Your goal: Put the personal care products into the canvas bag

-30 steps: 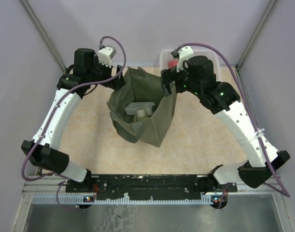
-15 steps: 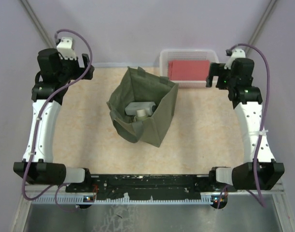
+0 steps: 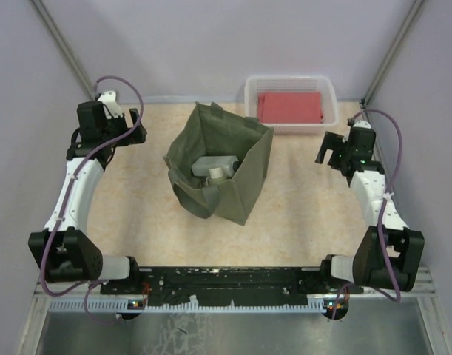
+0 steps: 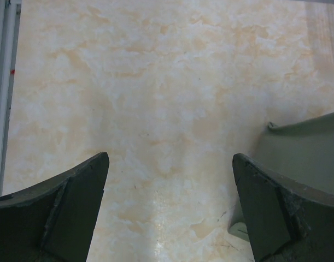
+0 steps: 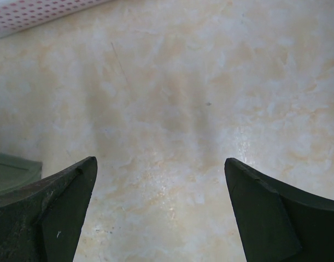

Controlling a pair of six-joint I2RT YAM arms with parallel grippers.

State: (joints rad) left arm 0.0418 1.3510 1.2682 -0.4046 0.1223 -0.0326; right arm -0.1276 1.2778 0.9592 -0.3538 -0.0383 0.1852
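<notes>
The olive-green canvas bag [image 3: 244, 185] stands upright and open in the middle of the table. Inside it I see a whitish bottle [image 3: 209, 164] and a cream cap [image 3: 218, 175]; the other bottles are hidden. My left gripper [image 3: 135, 127] is open and empty, well to the left of the bag. In the left wrist view the gripper [image 4: 170, 158] is over bare table, with the bag's edge [image 4: 309, 142] at the right. My right gripper [image 3: 325, 151] is open and empty, to the right of the bag. In the right wrist view the gripper [image 5: 160, 161] is over bare table, with a bag corner [image 5: 11, 169] at the left.
A white lattice basket [image 3: 288, 78] with a red folded cloth [image 3: 290, 107] stands at the back right, behind the bag. Its edge shows in the right wrist view [image 5: 35, 11]. Grey walls close in the table on three sides.
Both grippers were at the bag's top edges a second ago. They have pulled away outward to the left and right sides and drawn back. The bag stays standing.
</notes>
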